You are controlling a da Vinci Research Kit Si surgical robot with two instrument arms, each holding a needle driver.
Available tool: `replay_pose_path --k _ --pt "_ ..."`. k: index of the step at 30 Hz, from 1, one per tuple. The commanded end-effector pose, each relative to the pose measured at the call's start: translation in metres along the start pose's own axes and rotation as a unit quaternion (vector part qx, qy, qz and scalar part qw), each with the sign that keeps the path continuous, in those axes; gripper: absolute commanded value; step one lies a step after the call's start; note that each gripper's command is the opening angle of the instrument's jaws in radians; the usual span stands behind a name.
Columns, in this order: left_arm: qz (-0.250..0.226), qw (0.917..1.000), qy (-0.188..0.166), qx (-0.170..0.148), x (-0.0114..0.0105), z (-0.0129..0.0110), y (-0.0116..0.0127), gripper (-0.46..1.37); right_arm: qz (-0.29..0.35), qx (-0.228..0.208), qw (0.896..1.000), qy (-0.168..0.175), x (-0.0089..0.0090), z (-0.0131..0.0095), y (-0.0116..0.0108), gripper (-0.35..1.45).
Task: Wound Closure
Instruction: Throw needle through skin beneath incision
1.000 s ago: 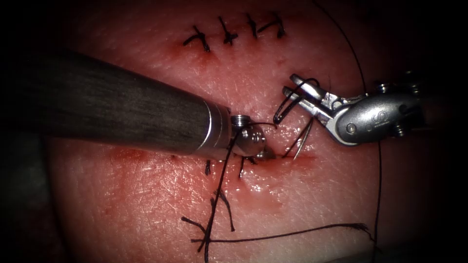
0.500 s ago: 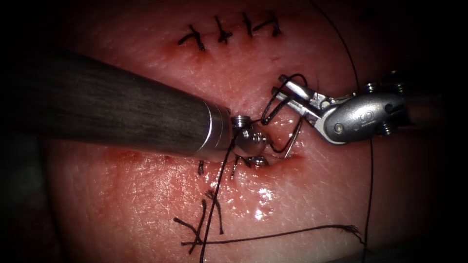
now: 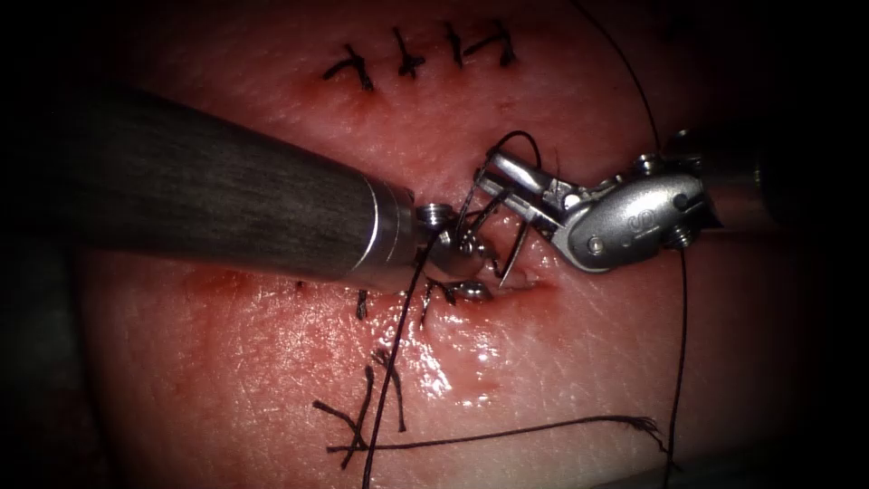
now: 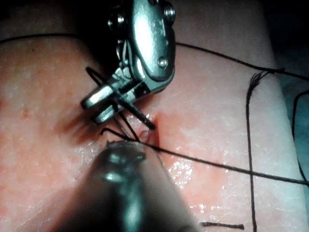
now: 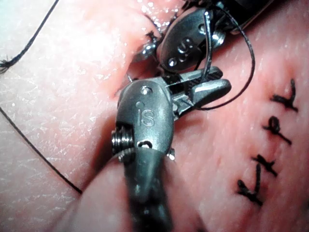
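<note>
My right tool (image 3: 489,172) reaches in from the right above the cut (image 3: 534,285), its jaws shut on the curved needle (image 3: 516,249) near one end. The needle hangs down with its other end at the cut's right end; I cannot tell if it is in the tissue (image 3: 588,362). A loop of thread (image 3: 507,140) lies around the right jaws (image 5: 219,82). My left tool (image 3: 472,291) points down at the cut and looks shut on a short thread end. Thread (image 3: 398,353) runs over its wrist toward the lower edge. The left wrist view has the right tool (image 4: 94,108) with the needle (image 4: 140,116) across its jaws.
Several tied stitches (image 3: 407,59) sit on the tissue beyond the cut, and knotted thread tails (image 3: 371,407) lie on the near side. A long strand (image 3: 507,435) crosses the near tissue and another (image 3: 679,344) falls along the right side. Red fluid (image 3: 453,362) shines below the cut.
The right tool has moved left toward the left tool, carrying the needle and the thread loop with it. The left tool has stayed at the cut.
</note>
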Motion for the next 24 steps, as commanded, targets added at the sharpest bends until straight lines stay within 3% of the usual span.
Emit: replay_pose_path --k 1,3,6,9,14,20,24 --pt "0.0 1.0 0.002 -0.001 0.0001 -0.0002 0.0 0.66 -0.002 -0.004 1.0 0.002 -0.0001 0.0 -0.0002 -0.35" --pt "0.0 1.0 0.004 0.005 0.0002 -0.0007 0.0001 0.57 -0.004 -0.005 1.0 0.003 -0.0004 -0.0001 -0.0007 -0.35" --pt "-0.003 0.9995 0.011 0.028 0.0005 -0.0019 0.0003 0.29 -0.006 -0.004 1.0 -0.004 -0.0009 -0.0007 -0.0011 -0.35" --pt "-0.011 0.999 0.024 0.037 0.0009 -0.0029 0.0006 0.19 0.004 -0.006 1.0 -0.008 -0.0013 -0.0014 -0.0012 -0.35" --pt "-0.009 0.9981 0.032 0.051 0.0012 -0.0042 0.0015 0.02 0.034 -0.007 0.999 -0.013 -0.0016 -0.0021 -0.0007 -0.35" --pt "-0.004 0.9963 0.053 0.067 0.0021 -0.006 0.0036 -0.35 0.066 -0.015 0.997 -0.028 -0.0025 -0.0026 0.0007 -0.35" --pt "-0.002 0.9947 0.077 0.068 0.0028 -0.0062 0.0055 -0.35 0.088 -0.016 0.995 -0.033 -0.0033 -0.0029 0.0017 -0.35"
